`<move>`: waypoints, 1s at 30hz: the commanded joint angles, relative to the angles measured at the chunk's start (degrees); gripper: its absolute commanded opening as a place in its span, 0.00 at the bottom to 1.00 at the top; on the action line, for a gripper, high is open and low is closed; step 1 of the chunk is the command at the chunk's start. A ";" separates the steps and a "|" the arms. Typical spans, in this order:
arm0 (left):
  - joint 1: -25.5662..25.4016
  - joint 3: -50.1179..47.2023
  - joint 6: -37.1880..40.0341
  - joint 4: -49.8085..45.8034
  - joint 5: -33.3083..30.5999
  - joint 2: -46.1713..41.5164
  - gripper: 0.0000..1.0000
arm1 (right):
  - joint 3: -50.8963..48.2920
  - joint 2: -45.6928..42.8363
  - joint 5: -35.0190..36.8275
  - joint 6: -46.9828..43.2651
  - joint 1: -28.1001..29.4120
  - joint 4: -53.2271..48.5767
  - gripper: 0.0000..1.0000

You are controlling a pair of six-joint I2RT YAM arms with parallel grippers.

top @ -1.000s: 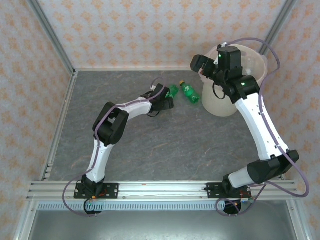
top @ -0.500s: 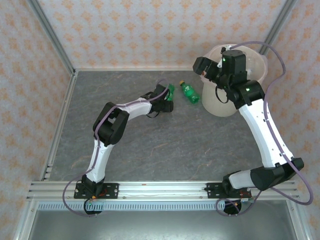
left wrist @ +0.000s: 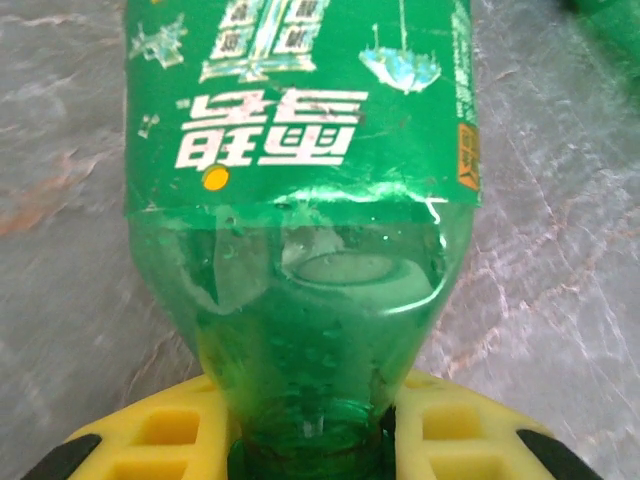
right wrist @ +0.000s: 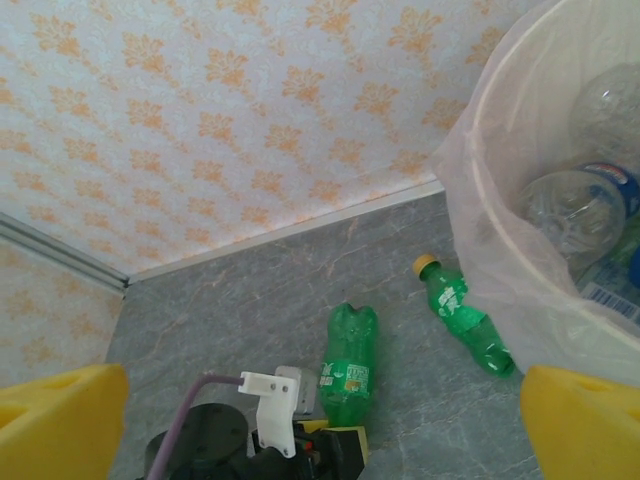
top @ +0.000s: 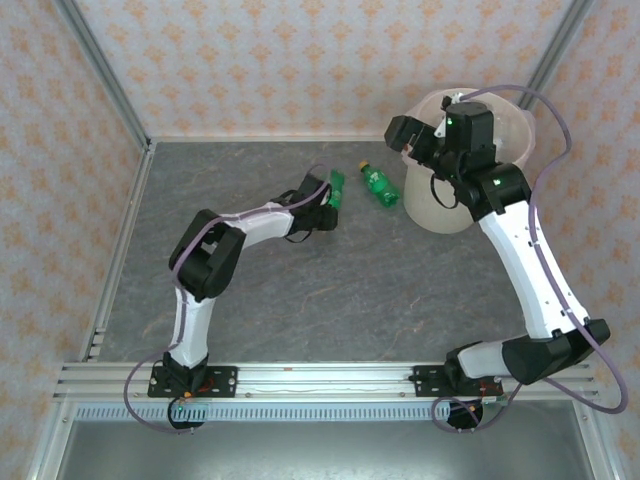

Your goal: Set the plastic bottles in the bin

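A: From above: left jaws clamped on the neck of a green bottle (top: 336,187) lying on the table (top: 300,300); right jaws gape empty over the bin (top: 440,212).

B: Left wrist: the body juts ahead of the jaws. Right wrist: a second bottle (right wrist: 465,322) lies beyond its jaws. A neck hold may swivel and slip.

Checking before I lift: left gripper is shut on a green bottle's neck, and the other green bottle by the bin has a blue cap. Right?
Not quite: that cap is yellow, as the right wrist view shows. The rest holds: the left gripper is shut on the neck of a green bottle, and the other green bottle lies by the bin.
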 commanded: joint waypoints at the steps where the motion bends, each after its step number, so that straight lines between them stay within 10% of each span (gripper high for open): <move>1: -0.54 -3.58 -0.86 6.93 2.16 -7.41 0.22 | -0.80 -1.00 -4.06 0.91 0.12 2.93 1.00; 17: -6.31 -16.42 3.64 15.90 4.74 -31.40 0.21 | -0.67 6.09 -24.31 4.27 0.24 7.75 0.84; 30: -9.21 -12.93 5.57 14.13 4.17 -34.02 0.21 | -2.64 10.09 -24.94 3.63 3.92 5.82 0.85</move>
